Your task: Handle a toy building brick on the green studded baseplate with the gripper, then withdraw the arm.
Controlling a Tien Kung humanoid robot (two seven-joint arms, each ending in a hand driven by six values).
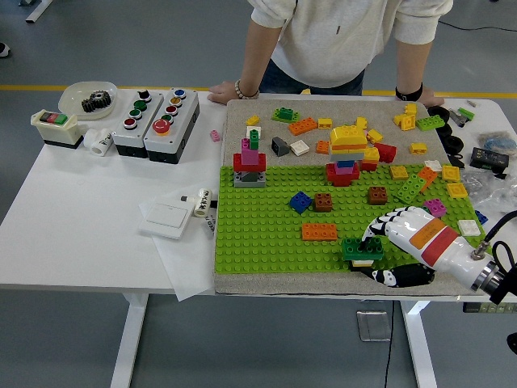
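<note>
White bench [89, 242], seen from above; its right end is cut off by the picture's edge. Person [339, 36] at the far side, cut off above the chest, both hands resting on the bench's far edge beyond the green baseplate [258, 230]. The baseplate lies on a beige mat [258, 113] that also carries loose bricks along its far side. Right hand [408, 238], white with an orange and a red band, enters from the lower right over the baseplate's near right corner; the arm behind it is cut off at the frame. Its fingers [386, 222] are curled over the dark green brick [362, 247], thumb below near the mat's edge, closed on the brick. The brick is near the baseplate's near edge, right of the orange brick [319, 232]; a yellowish piece beneath it is partly hidden, so whether it is seated on the studs cannot be told. Left of the baseplate: two button boxes [155, 120] and a white switch plate [167, 215].
</note>
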